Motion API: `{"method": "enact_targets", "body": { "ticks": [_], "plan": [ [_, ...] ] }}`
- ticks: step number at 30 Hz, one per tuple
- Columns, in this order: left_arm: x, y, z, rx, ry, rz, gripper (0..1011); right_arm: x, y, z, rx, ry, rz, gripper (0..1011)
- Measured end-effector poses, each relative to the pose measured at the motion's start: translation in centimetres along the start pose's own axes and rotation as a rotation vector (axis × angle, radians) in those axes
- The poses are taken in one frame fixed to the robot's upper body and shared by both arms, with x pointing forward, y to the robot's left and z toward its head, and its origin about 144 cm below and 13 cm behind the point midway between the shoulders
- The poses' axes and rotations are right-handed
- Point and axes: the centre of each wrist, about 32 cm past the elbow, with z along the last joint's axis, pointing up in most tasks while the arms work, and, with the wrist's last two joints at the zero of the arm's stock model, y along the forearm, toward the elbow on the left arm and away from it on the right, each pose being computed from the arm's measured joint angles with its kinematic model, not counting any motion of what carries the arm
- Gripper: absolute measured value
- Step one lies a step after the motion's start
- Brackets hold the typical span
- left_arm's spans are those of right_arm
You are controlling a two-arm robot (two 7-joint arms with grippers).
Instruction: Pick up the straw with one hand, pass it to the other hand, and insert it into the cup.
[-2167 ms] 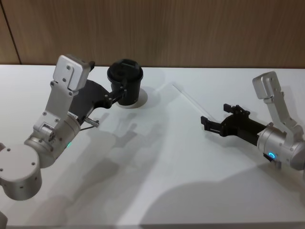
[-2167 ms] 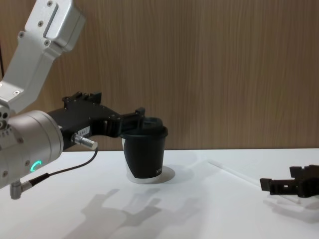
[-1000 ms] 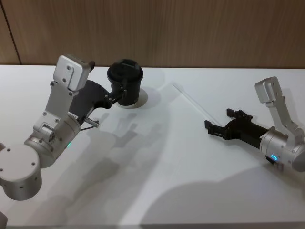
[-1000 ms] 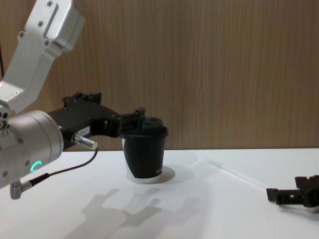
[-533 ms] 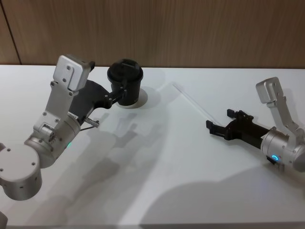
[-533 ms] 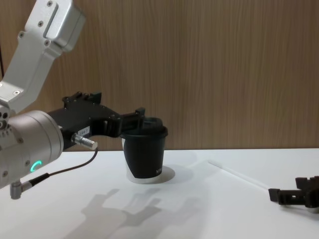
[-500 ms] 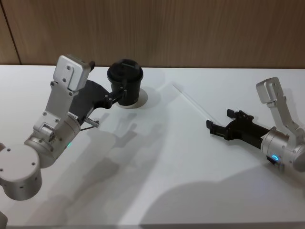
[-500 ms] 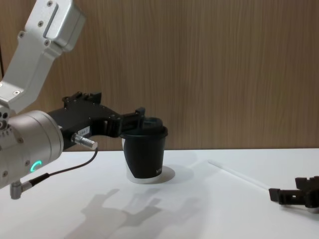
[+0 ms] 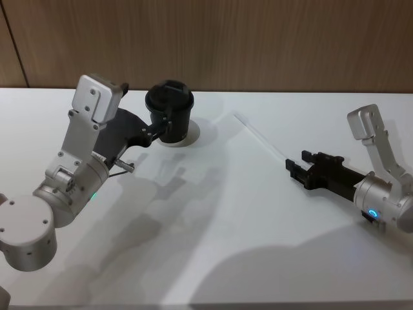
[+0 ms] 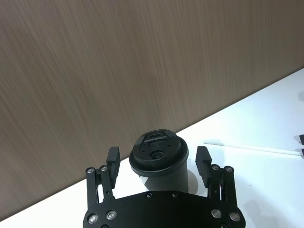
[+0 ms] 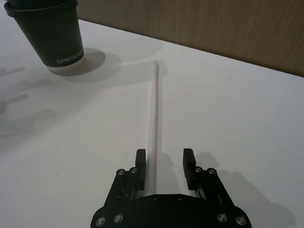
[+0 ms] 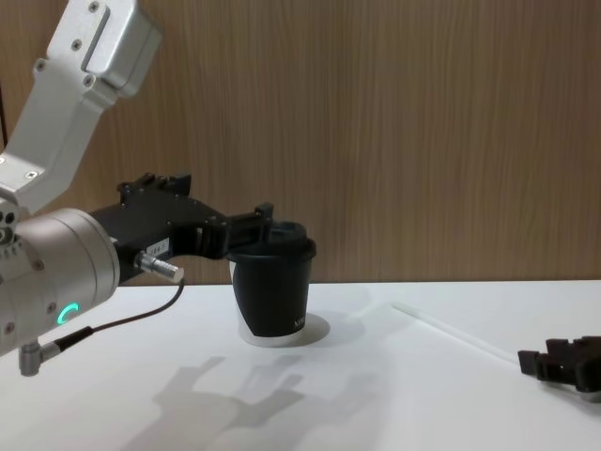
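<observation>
The black lidded cup (image 9: 169,111) (image 12: 272,291) stands at the back left of the white table. My left gripper (image 9: 164,126) (image 10: 158,154) is open, one finger on each side of the cup's upper part, with a gap on both sides. The thin white straw (image 9: 258,134) (image 11: 155,109) (image 12: 451,331) lies flat on the table to the right of the cup. My right gripper (image 9: 299,165) (image 11: 164,159) (image 12: 543,361) is open and low over the table. The straw's near end lies between its fingers (image 11: 139,160), close beside one of them.
A wood-panelled wall (image 9: 258,39) closes the table's far edge. A black cable (image 12: 122,319) hangs under my left wrist. The white table (image 9: 213,226) spreads bare between the two arms and toward the front.
My right gripper has drawn back to the right along the straw, so only the straw's near end now lies between its fingers. Left arm, cup and straw have not moved.
</observation>
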Motion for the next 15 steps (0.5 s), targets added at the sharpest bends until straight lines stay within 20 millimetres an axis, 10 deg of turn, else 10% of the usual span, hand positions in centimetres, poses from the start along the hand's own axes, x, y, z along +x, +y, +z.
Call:
{"method": "enact_targets", "body": {
  "ticks": [15],
  "plan": [
    [0.0, 0.0, 0.0, 0.0, 0.0, 0.0, 1000, 0.01, 0.0, -0.04, -0.001, 0.001, 0.0, 74]
  ]
}}
